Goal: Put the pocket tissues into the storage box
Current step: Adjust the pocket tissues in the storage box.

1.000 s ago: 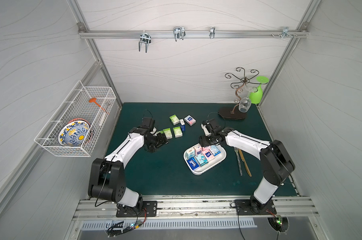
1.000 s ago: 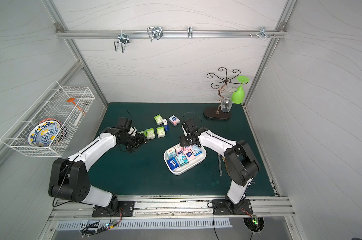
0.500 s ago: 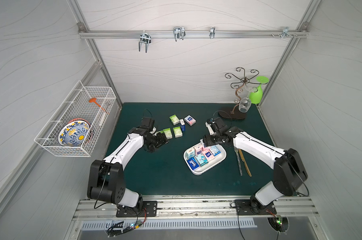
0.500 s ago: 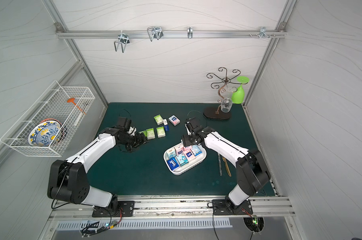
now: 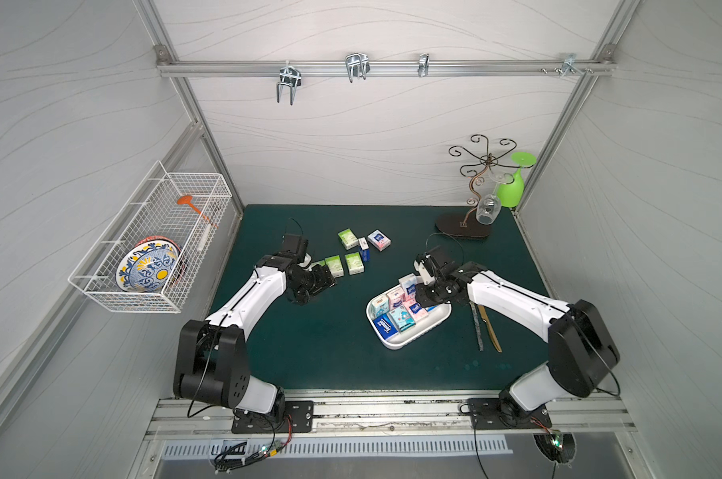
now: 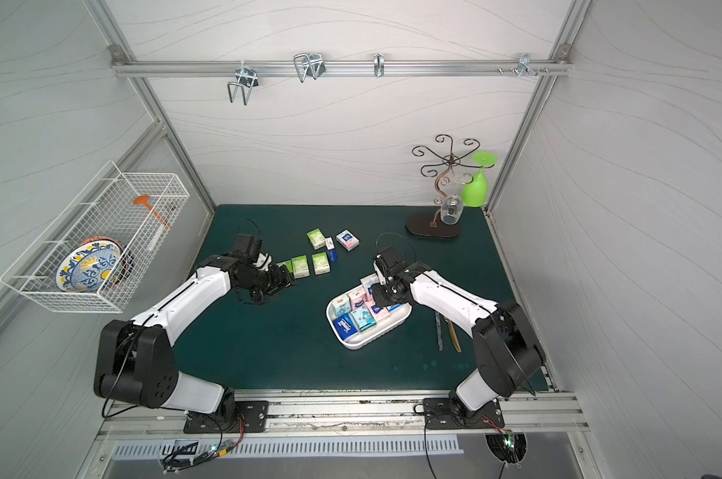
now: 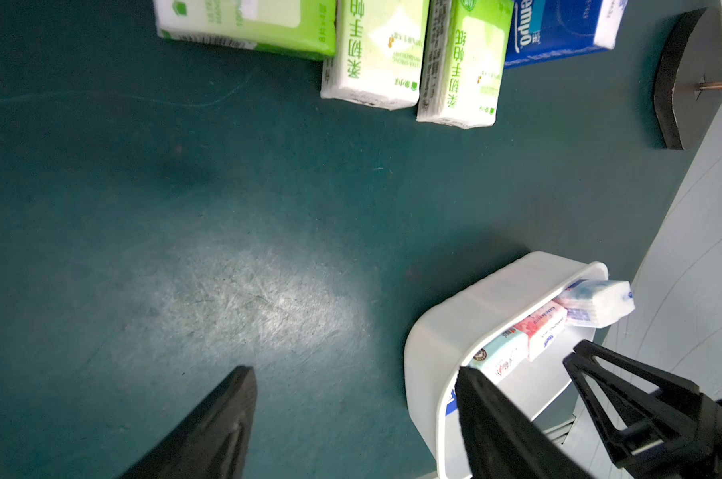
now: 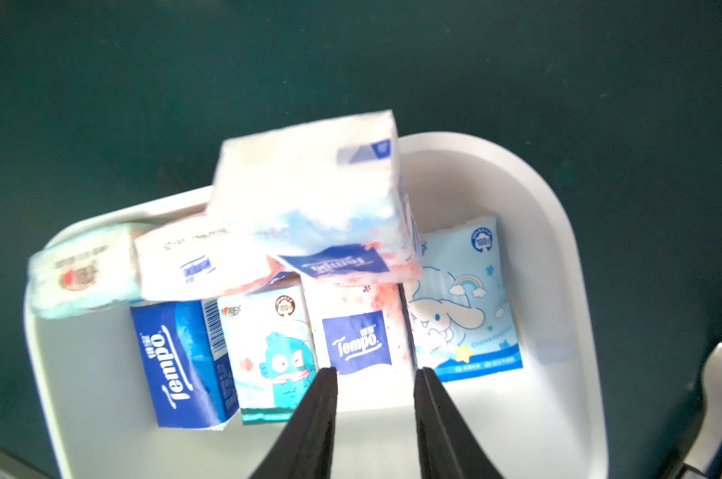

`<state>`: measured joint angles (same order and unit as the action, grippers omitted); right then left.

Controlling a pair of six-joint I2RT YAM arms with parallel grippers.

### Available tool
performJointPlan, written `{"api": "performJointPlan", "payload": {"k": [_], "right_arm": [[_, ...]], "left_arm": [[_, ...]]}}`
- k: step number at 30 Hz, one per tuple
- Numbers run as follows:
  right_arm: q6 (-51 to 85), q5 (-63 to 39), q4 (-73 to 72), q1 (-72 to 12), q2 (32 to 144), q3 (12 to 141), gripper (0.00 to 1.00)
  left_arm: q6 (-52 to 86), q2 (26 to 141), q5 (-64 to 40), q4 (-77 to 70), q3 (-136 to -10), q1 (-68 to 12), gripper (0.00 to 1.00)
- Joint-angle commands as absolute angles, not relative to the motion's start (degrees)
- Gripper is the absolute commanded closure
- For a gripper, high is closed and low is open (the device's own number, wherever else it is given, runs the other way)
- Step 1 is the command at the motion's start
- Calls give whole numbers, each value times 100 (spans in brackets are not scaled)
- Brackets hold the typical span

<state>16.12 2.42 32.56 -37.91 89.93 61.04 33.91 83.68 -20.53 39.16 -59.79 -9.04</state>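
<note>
The white storage box (image 5: pixel 409 342) (image 6: pixel 367 342) holds several pocket tissues in pink, teal and dark blue. One pink-and-blue packet (image 8: pixel 309 195) (image 5: pixel 409 284) lies tilted on top of the others at the far rim. My right gripper (image 8: pixel 374 371) (image 5: pixel 425 295) hovers over the box, jaws narrowly open with nothing between them, tips above a pink packet (image 8: pixel 357 344). My left gripper (image 7: pixel 351 370) (image 5: pixel 324 278) is open and empty over the mat, beside loose green packets (image 7: pixel 376 54) (image 5: pixel 334 265). More loose packets (image 5: pixel 379 239) lie behind them.
A knife and another utensil (image 5: pixel 485 327) lie just right of the box. A glass stand (image 5: pixel 467 226) with hanging glasses occupies the back right corner. A white wire basket (image 5: pixel 152 249) with a painted plate hangs on the left wall.
My right gripper has shifted a little over the box and its jaws have drawn much closer together. The left arm has not moved.
</note>
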Motion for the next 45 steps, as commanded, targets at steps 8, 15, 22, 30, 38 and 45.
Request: {"api": "performJointPlan", "payload": {"k": [8, 15, 22, 30, 38, 45], "right_arm": [[1710, 241, 2824, -3753, 9743, 6553, 63], [1723, 315, 2802, -3741, 10082, 6643, 63], [1701, 252, 3030, -3752, 9638, 6478, 62], [1529, 821, 3031, -3715, 9421, 6346, 60], [1685, 879, 2860, -3710, 10290, 6793, 61], [1679, 810, 3136, -3715, 9928, 6684, 60]], "left_arm": [[3384, 8183, -1971, 3910, -5949, -870, 20], [3384, 8183, -1969, 3905, -5952, -872, 20], [3379, 8198, -1964, 3888, -5941, -872, 20], [3445, 8279, -2097, 3788, -5984, -870, 20], [3360, 8112, -1969, 3959, -6013, -870, 20], [3384, 8147, -2004, 3967, -6075, -870, 20]]}}
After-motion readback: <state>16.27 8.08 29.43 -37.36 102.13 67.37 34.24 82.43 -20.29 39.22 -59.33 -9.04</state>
